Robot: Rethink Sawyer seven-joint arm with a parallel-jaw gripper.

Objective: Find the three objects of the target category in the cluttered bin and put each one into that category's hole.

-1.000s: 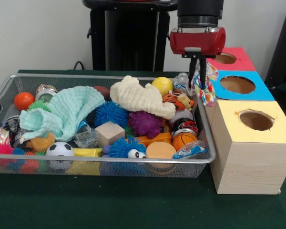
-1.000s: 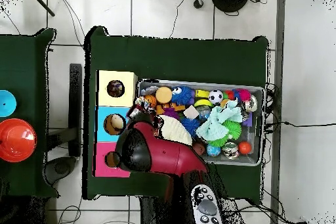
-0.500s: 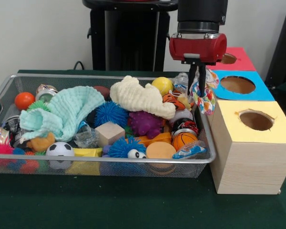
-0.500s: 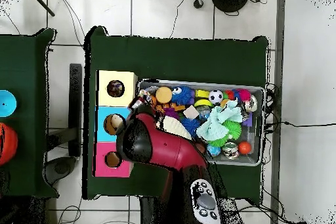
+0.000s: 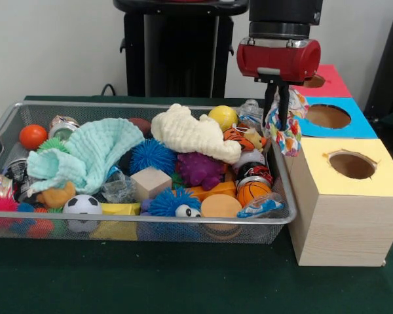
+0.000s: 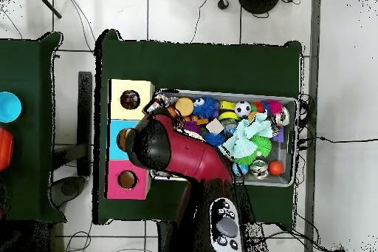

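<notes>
A red and black gripper (image 5: 279, 108) is clamped on a multicoloured patterned cloth (image 5: 285, 127), which hangs above the right end of the wire bin (image 5: 150, 226). The cloth dangles just beside the blue box (image 5: 354, 127), between the bin's cluttered toys and that box's round hole (image 5: 327, 116).

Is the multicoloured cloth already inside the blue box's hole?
No, the multicoloured cloth hangs from the claw, above the bin's edge, beside the blue box.
</notes>
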